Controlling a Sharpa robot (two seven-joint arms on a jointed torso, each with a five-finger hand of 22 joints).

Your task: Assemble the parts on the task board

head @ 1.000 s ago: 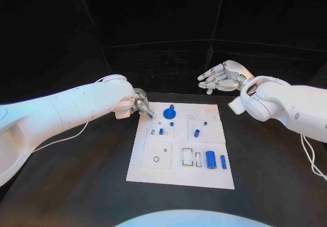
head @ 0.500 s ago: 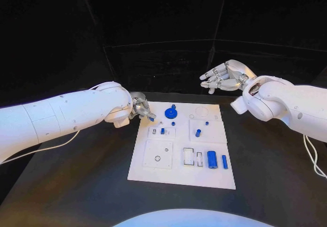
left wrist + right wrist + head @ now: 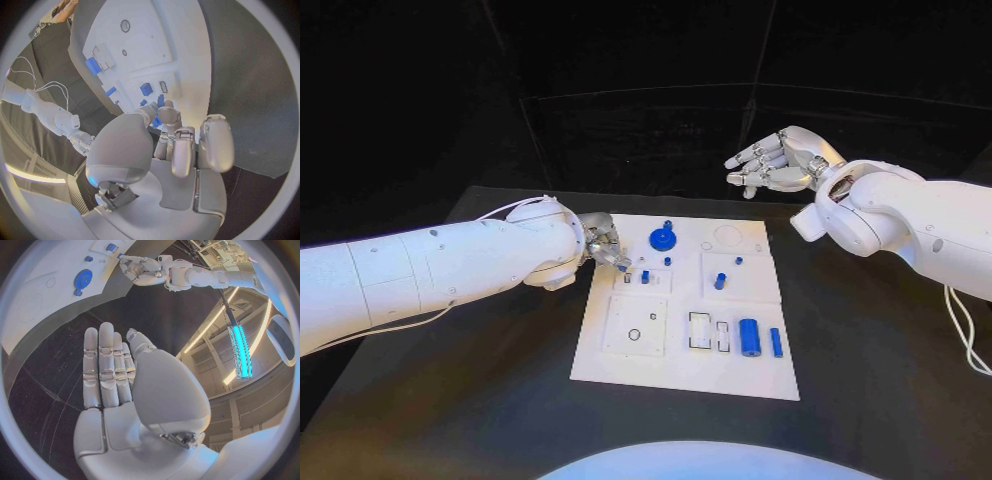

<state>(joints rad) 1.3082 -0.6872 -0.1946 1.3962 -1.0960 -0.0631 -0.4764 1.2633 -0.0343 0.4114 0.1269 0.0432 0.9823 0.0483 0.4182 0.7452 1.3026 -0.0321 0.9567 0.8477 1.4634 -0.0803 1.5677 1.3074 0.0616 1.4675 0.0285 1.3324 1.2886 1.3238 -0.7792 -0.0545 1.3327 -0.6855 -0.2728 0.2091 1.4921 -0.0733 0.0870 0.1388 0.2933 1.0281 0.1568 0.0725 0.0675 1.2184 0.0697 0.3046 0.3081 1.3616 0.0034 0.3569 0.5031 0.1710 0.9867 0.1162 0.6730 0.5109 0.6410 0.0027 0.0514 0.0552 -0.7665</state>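
Pinching a small blue part (image 3: 157, 121) in my left hand (image 3: 602, 241) over the board's far left corner; it looks light, stiff, slippery, so I grip its sides. My right hand (image 3: 775, 162) hovers spread, holding nothing.

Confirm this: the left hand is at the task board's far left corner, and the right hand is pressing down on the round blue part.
Not quite. The right hand is raised behind the task board, open and touching nothing, clear of the round blue part; the head view shows this. The left hand is at the far left corner.
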